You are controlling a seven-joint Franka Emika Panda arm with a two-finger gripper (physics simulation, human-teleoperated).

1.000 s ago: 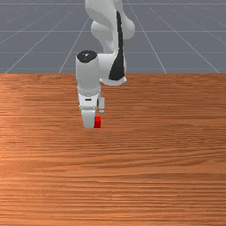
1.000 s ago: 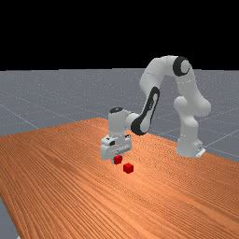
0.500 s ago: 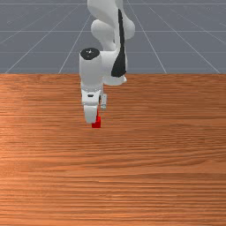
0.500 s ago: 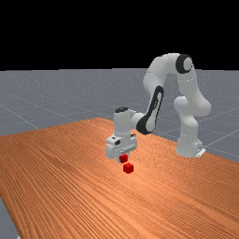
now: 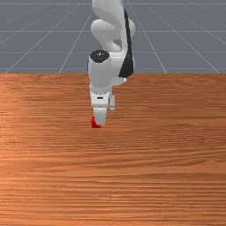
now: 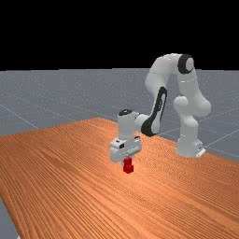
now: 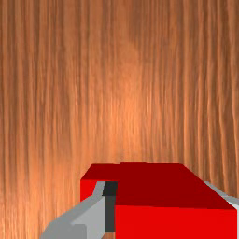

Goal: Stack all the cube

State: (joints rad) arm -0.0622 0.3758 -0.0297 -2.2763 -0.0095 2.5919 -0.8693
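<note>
There are two red cubes, one gripper (image 6: 126, 162) and two fingers (image 7: 84, 217). The gripper is closed to one cube's width, holding the upper cube (image 7: 175, 221) between its fingers, off the table (image 6: 60, 186). In the far view the upper cube is at twelve o'clock from the lower cube (image 6: 128, 169), overlapping it — whether they touch I cannot tell. The pair lies near six o'clock from that view's middle, with the arm's base (image 6: 189, 144) toward two o'clock from them. In the front view red shows at about eight o'clock from the hand's tip, the rest hidden behind the hand. In the wrist view the upper cube covers most of the lower one and part of one finger; both fingers are cut off.
</note>
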